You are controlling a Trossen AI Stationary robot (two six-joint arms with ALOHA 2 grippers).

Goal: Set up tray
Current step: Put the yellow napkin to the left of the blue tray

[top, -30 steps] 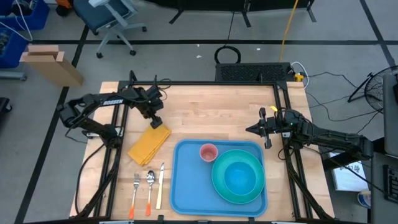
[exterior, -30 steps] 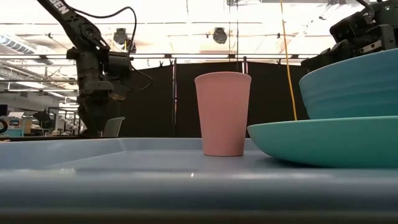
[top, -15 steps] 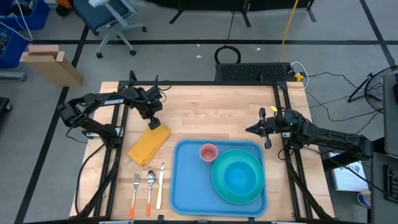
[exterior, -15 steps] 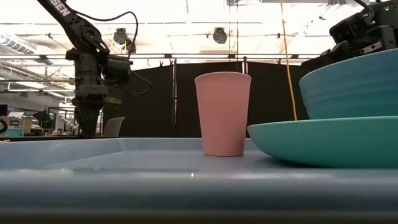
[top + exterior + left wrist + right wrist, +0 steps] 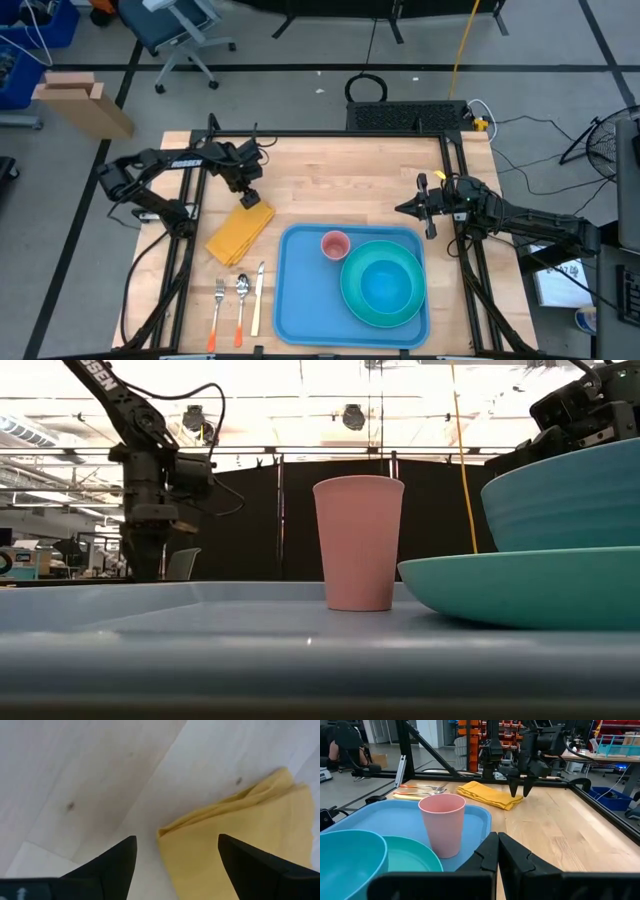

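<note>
The left pincer [image 5: 251, 196] hangs over the far corner of the folded yellow napkin [image 5: 240, 231], its fingers [image 5: 110, 865] spread with that corner between them — nothing pinched yet. The napkin lies on the wooden table [image 5: 330, 180] just left of the blue tray [image 5: 300, 300], which sits near the front edge, right of centre, carrying a pink cup [image 5: 334, 244] and a teal bowl [image 5: 385, 283] on a turquoise plate [image 5: 352, 290].

The step in hand looks like picking up the napkin. To do it well, the fingers should drop until they meet the wood, straddle the folded corner and bite through all the layers, or the cloth may unfold on the lift.

A fork [image 5: 217, 312], spoon [image 5: 240, 310] and knife [image 5: 257, 298] lie just nearer than the napkin, so a drag toward the front could disturb them. The far half of the table is open for moving. The right pincer [image 5: 402, 208] waits pressed together, just beyond the tray's far right corner
</note>
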